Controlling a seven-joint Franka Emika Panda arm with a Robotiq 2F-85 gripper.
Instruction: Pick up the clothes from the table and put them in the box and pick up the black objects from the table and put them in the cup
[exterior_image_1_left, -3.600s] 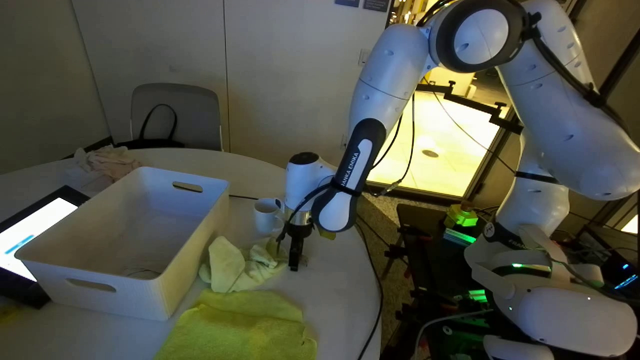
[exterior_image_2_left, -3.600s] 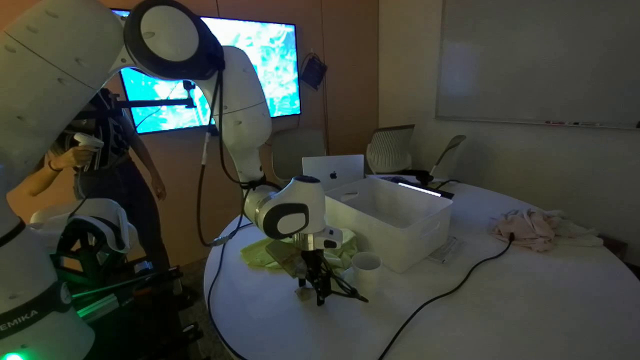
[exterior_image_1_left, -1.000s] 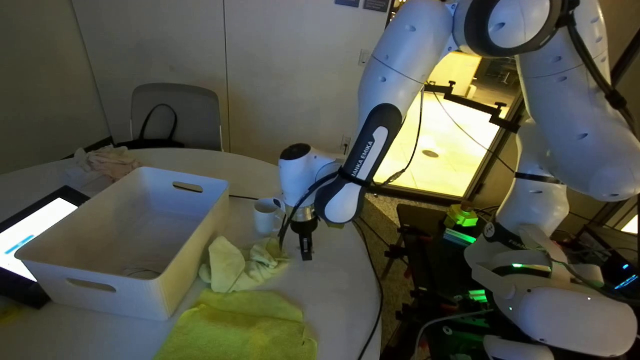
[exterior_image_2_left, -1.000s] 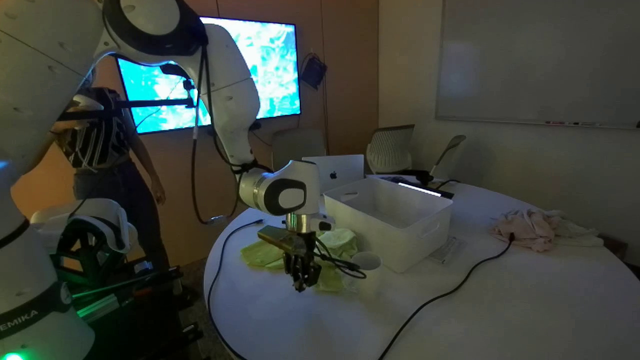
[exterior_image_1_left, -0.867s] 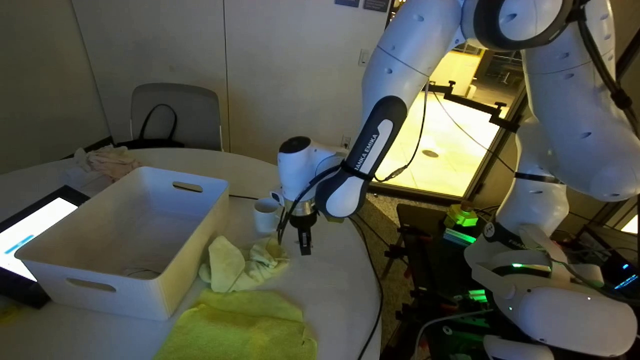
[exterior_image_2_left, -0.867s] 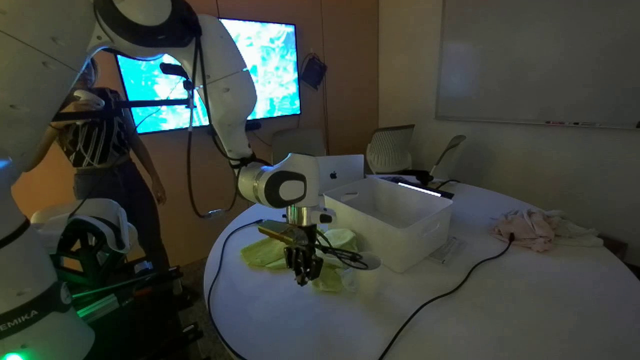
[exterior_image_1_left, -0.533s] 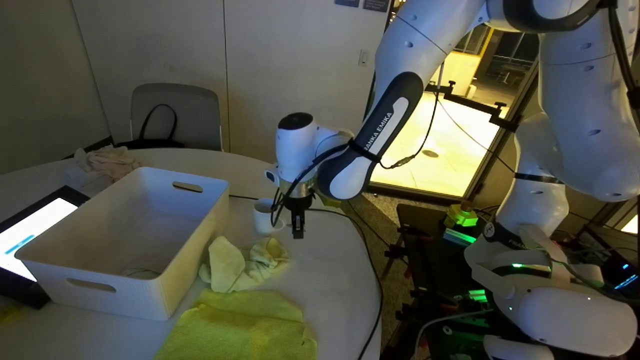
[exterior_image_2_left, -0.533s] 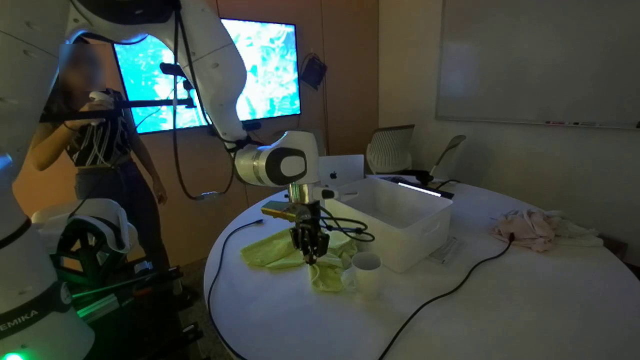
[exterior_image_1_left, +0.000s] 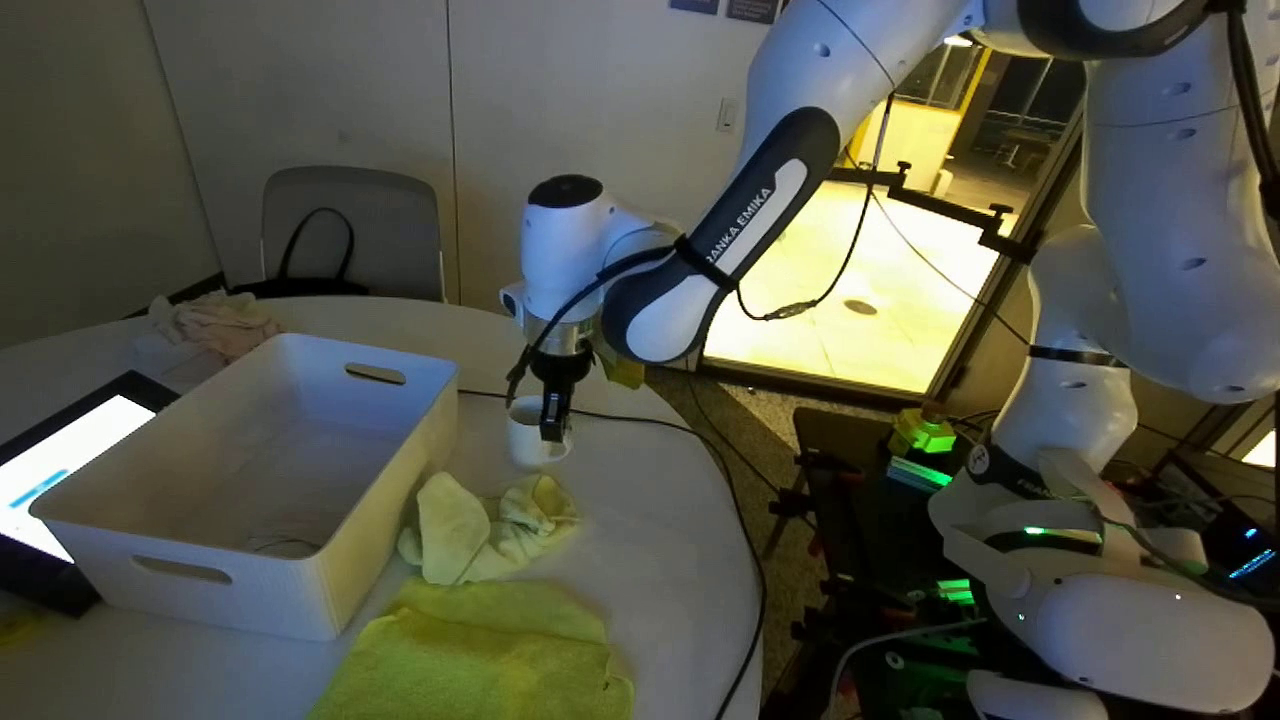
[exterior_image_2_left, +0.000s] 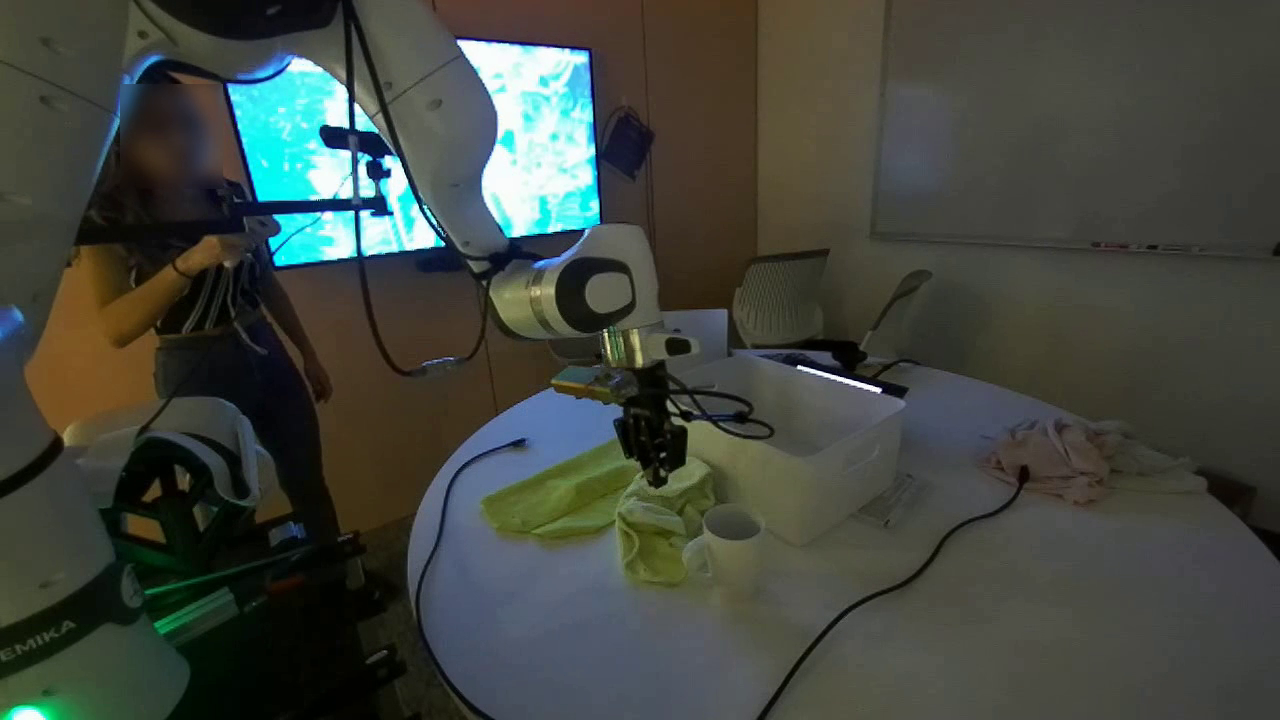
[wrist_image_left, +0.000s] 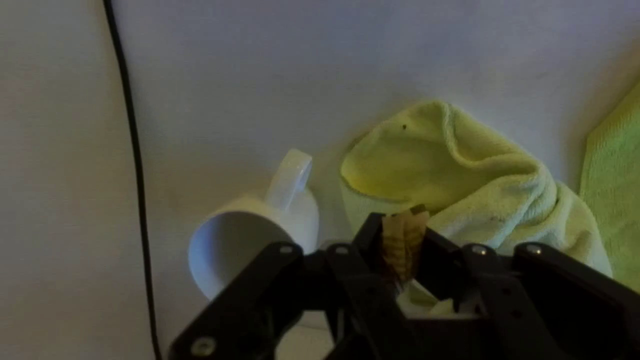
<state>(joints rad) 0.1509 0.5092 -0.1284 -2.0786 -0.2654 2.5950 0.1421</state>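
White and open-mouthed, the cup (wrist_image_left: 302, 215) is standing upright on the counter (exterior_image_2_left: 930, 620). Seen from the wrist, it is lying left of our tool (exterior_image_2_left: 657, 472), its handle (wrist_image_left: 289, 177) pointing toward the top of that view. With the tool we are pinching a small tan object (wrist_image_left: 404, 245), presumably a task piece, though not looking black, and holding it raised near the crumpled cloth (wrist_image_left: 475, 195). We are probably needing a shift that way, over the cup; whether we are high enough, we are not seeing.
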